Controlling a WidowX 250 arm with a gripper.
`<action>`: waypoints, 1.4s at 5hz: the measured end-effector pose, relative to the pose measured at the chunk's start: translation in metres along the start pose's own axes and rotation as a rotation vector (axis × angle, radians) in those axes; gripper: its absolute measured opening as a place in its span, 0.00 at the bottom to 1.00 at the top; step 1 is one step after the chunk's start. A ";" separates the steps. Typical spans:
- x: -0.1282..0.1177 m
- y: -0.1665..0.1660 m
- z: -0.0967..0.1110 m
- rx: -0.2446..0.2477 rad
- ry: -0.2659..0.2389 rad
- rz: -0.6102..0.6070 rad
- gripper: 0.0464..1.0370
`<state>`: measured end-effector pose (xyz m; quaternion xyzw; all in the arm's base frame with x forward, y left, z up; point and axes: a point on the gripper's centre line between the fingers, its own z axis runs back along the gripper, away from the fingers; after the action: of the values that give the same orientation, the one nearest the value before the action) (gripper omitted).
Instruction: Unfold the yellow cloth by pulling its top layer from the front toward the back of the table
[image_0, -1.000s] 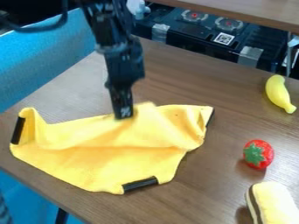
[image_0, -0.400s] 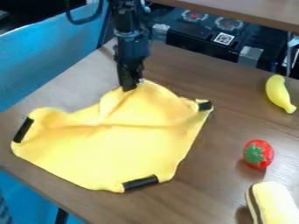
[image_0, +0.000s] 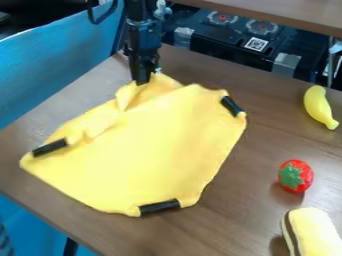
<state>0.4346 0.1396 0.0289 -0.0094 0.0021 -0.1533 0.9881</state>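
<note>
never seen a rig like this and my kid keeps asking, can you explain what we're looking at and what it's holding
The black machine is a robot arm, coming in from the top edge. The gripper at its end works like a simple two-fingered hand. A fixed camera looks down at a slant on the brown table.

The gripper appears to pinch the far corner of a yellow cloth, which lies spread over the table with some folds near that corner. Black strips sit at its other corners.

To the right are a yellow banana, a red strawberry with a green top and, partly cut off, a pale yellow item with a dark stripe.
</note>
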 end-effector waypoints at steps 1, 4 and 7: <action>0.006 0.013 0.007 -0.001 -0.018 0.022 0.01; -0.024 0.004 0.025 0.054 -0.106 -0.002 0.01; -0.035 0.031 0.048 0.068 -0.105 0.055 0.01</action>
<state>0.4111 0.1802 0.0762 0.0164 -0.0548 -0.1251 0.9905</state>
